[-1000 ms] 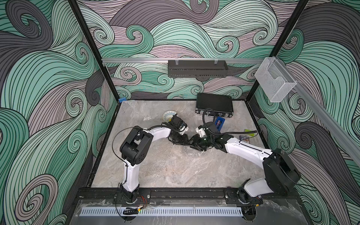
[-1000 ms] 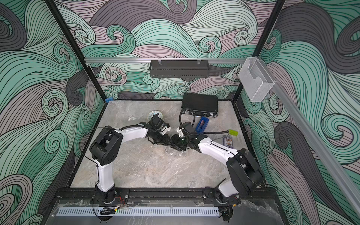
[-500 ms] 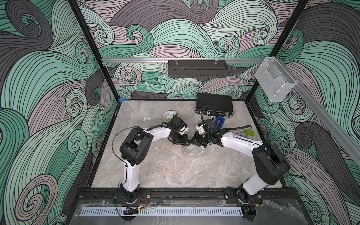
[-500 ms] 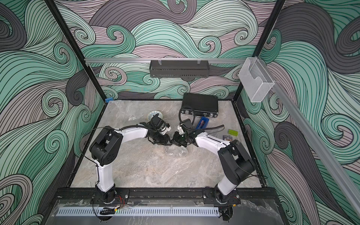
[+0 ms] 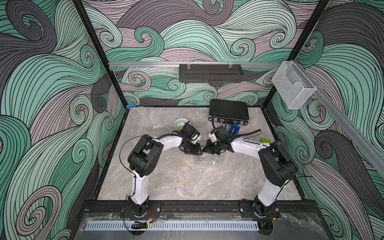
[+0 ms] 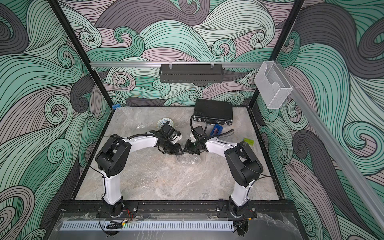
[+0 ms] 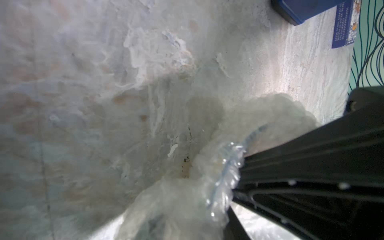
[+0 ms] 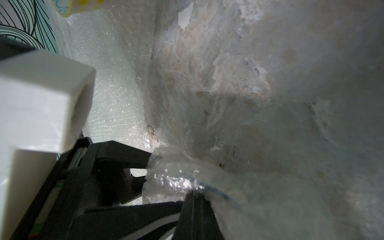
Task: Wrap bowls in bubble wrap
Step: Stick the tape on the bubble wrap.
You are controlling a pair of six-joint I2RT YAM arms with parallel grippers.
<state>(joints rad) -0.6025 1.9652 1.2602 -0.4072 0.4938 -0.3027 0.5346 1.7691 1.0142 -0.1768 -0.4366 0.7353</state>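
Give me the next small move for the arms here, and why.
Probably draw the right end effector slowly back toward its own side, tightening the fold. It is shut on a bunched wad of bubble wrap, and the left end effector appears to grip the same wad from the opposite side, so one anchors while the other pulls.

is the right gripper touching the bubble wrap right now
Touching. The right wrist view shows the right gripper shut on a bunched fold of the bubble wrap, with the clear plastic pinched between its closed jaws.
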